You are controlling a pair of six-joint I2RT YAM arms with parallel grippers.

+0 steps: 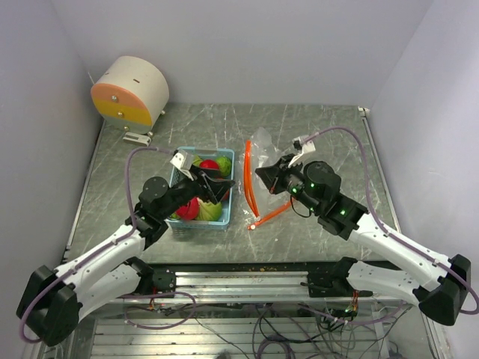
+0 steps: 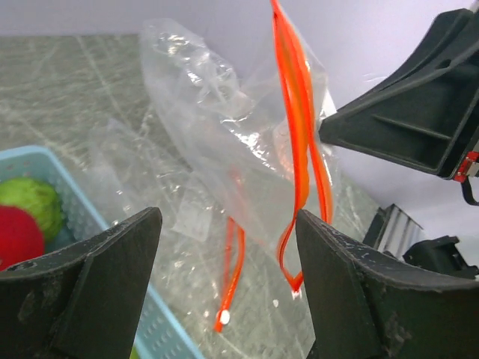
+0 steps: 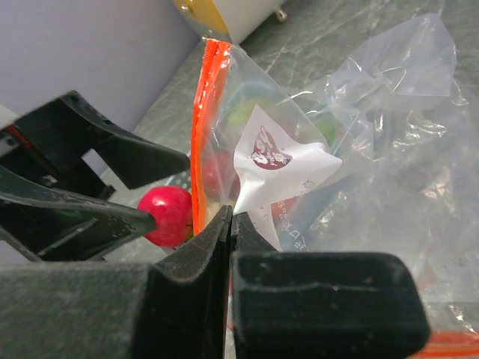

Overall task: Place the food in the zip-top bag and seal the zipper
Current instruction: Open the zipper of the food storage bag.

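The right pincer (image 1: 263, 174), clenched on the zip-top bag (image 1: 264, 143), holds its zipper (image 1: 249, 166) running twelve-to-six, at three o'clock from the released left pincer (image 1: 221, 183) above the food (image 1: 209, 164).

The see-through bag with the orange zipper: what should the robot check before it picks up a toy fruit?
1. Right hand pinches the clear plastic zip-top bag: ok.
2. Bag's orange zipper strips apart: ok.
3. Left hand open and empty: ok.
4. Glossy red toy ball and green pieces lie in the light blue plastic tray: ok.
5. Mouth wide enough for a toy: cannot tell.
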